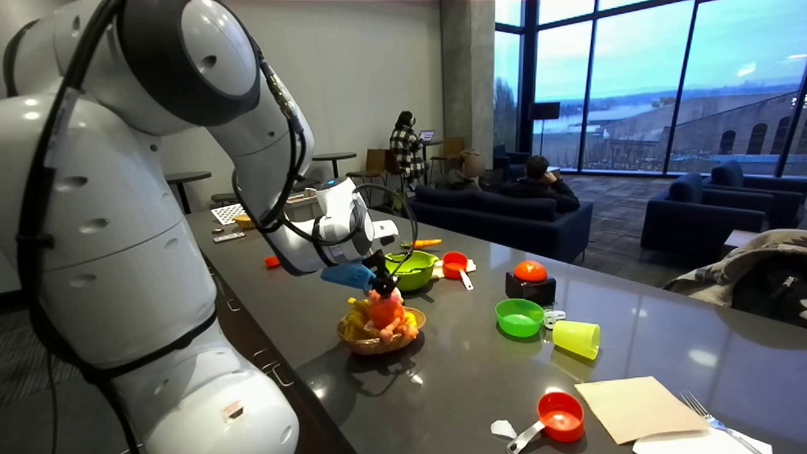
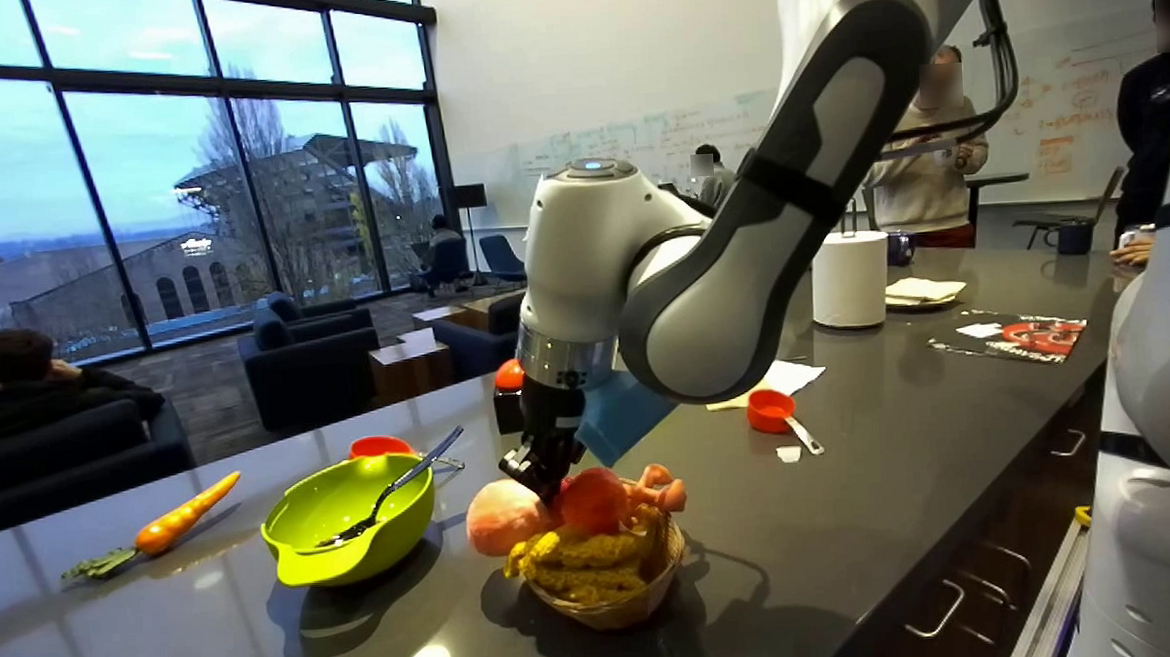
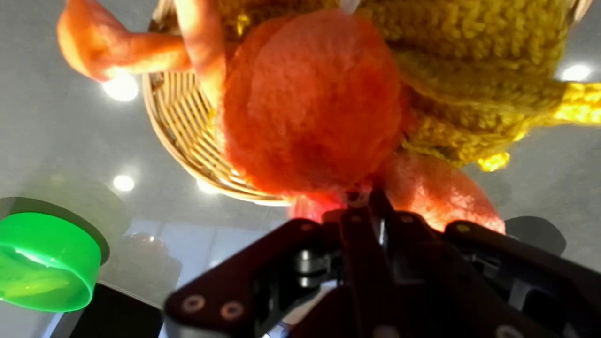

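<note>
At the basket (image 2: 622, 613), claw (image 2: 551, 488) clenched on a plush toy (image 2: 595, 502), which, overhanging the rim, could tumble out if released.

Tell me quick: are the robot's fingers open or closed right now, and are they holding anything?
Fingers: closed together against the round-bodied, orange-and-pink plush toy; whether they pinch its fabric can't be told.
</note>
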### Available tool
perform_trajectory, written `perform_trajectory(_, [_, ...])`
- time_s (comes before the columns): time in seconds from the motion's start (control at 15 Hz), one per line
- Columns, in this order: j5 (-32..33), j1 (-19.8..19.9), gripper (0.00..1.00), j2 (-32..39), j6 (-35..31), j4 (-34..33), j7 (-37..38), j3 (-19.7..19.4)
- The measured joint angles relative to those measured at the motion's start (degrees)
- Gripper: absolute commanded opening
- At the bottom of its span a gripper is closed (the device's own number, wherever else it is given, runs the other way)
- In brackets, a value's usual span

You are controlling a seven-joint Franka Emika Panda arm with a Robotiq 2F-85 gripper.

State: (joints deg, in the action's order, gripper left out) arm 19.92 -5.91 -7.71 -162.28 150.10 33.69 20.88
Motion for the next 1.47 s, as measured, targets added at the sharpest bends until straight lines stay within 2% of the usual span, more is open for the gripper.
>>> perform_trajectory(0.27, [0.8,0.2,0.62,0.0,-0.1,-0.3,0.5,0.0])
perform_trajectory(0.6, [0.8,0.2,0.95,0.0,0.1,-0.4,0.4,0.0])
perform_trajectory(0.67, [0.8,0.1,0.99,-0.1,0.3,-0.4,0.4,0.0])
perform_trajectory(1.47, [0.7,0.2,1.00,-2.7,8.2,-2.9,-2.7,-0.5])
